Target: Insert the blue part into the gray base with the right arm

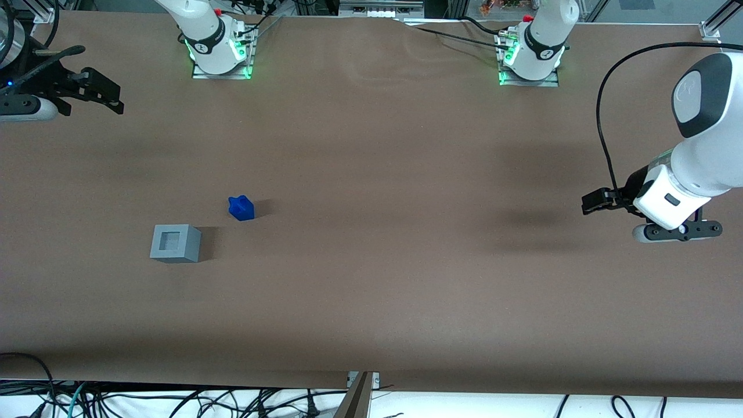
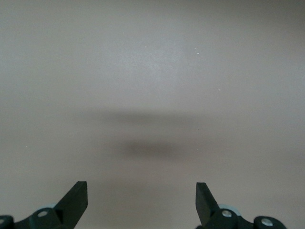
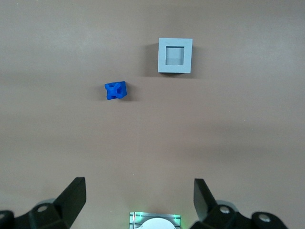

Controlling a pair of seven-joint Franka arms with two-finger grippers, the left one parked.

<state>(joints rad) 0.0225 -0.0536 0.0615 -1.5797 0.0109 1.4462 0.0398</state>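
A brown, matte table (image 1: 371,290) with two small plastic pieces on it, both toward the working arm's end. The blue part (image 1: 241,208) stands on the bare surface, and the gray base (image 1: 175,243) sits near it, a little nearer the front camera; the two are apart, not touching.

The right arm's gripper (image 3: 138,198) hangs high above the table, well away from both pieces, close to the edge of the front view. In the wrist view its two black fingers (image 3: 71,195) stand wide apart with table and part of an arm's mount showing between them; it holds nothing.

The task appears to be at its very start: the part has not been picked up and the recess in the base is vacant. The next move would likely call for bringing the gripper over the blue part, lowering it with the fingers astride the blocky body, and closing on two flat sides. The part sits turned at an angle to the base, so it would probably need rotating to line up with the square recess.

The blue part is bright, smooth plastic, with a blocky body and a notched top that reads as a cross-shaped dip from above; its exact form is hard to make out. The base is a light-gray cube with crisp edges and a square recess centred in its top face. The table covering looks like paper or thin matting, with faint ripples.
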